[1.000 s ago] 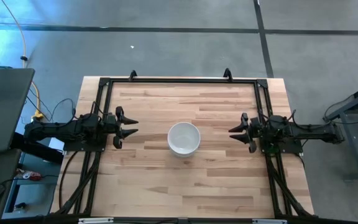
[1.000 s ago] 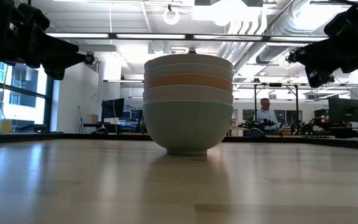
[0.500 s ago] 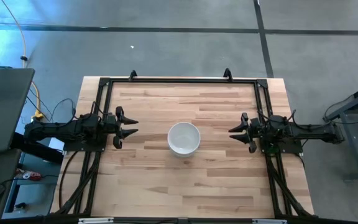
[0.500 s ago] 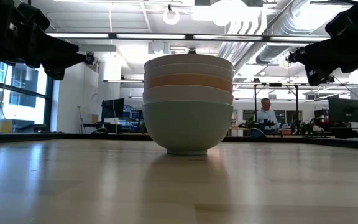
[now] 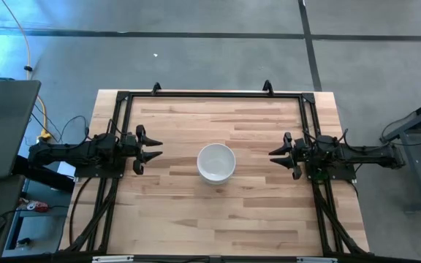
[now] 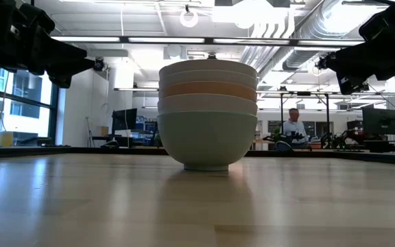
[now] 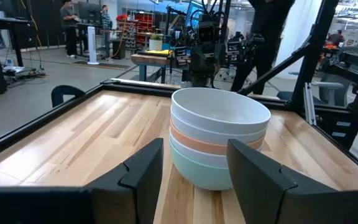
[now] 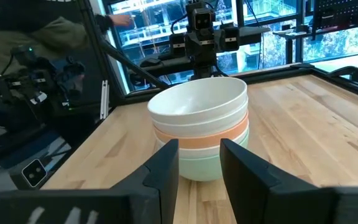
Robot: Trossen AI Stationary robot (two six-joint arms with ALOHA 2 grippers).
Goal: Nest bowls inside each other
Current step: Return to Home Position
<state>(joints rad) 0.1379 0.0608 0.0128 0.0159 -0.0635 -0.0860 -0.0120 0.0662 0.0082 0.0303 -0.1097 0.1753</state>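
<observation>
We see five smooth round bowls nested in one stack (image 5: 216, 161) at the centre of the high view, on the pale wooden table (image 5: 181, 212). The mint green bowl (image 6: 206, 140) is lowest, then white, salmon-orange bowl (image 6: 208, 89), white, white. At mid-left the left gripper (image 5: 155, 149) and at mid-right the right gripper (image 5: 275, 154) have fingers spread, holding nothing, well apart from the stack.

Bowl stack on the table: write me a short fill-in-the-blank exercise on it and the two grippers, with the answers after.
The stack holds ____ bowls in all.
Its lowest bowl is mint ____.
The salmon-orange bowl is ____ from the bottom.
The left gripper and the right gripper flank the stack, both ____ and empty.
Missing words: five; green; third; open.
</observation>
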